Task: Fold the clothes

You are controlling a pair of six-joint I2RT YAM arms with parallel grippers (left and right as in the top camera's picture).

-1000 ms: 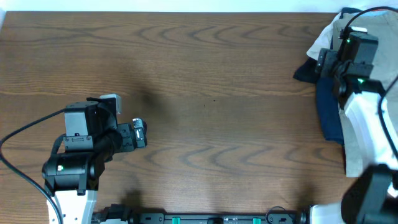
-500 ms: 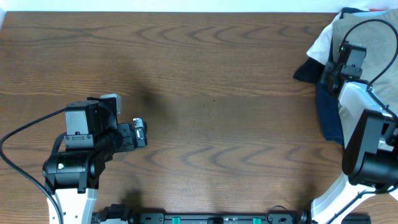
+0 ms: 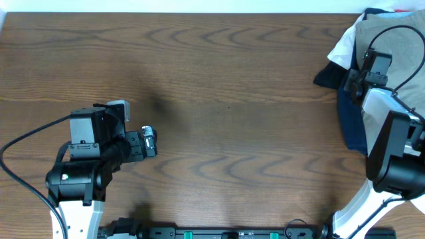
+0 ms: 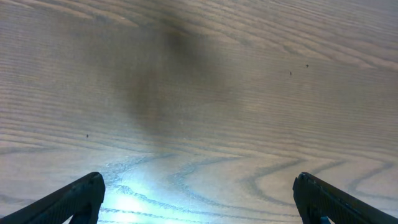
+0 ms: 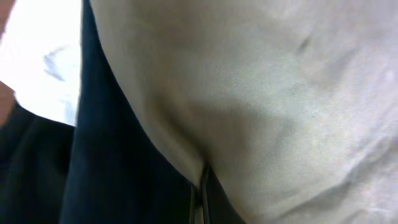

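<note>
The clothes, khaki shorts [image 3: 398, 40], lie on a heap at the table's far right edge and fill most of the right wrist view [image 5: 280, 93]. My right gripper [image 3: 362, 66] is down on the heap's left side. Its jaws [image 5: 202, 199] are shut, with a fold of the khaki cloth pinched between them beside the navy garment. My left gripper [image 3: 151, 141] hovers over bare wood at the left, far from the heap. It stands wide open [image 4: 199, 205] with nothing between its fingertips [image 4: 74, 199].
A large navy garment [image 3: 348, 119] and a white garment [image 3: 342, 46] lie in the same heap under and beside the shorts. The brown wooden table [image 3: 226, 99] stretches between the two arms. The right arm's body [image 3: 395, 159] stands at the right edge.
The right gripper has closed from open to shut on the khaki cloth, and its wrist swung deeper into the heap. The left arm has not moved.
</note>
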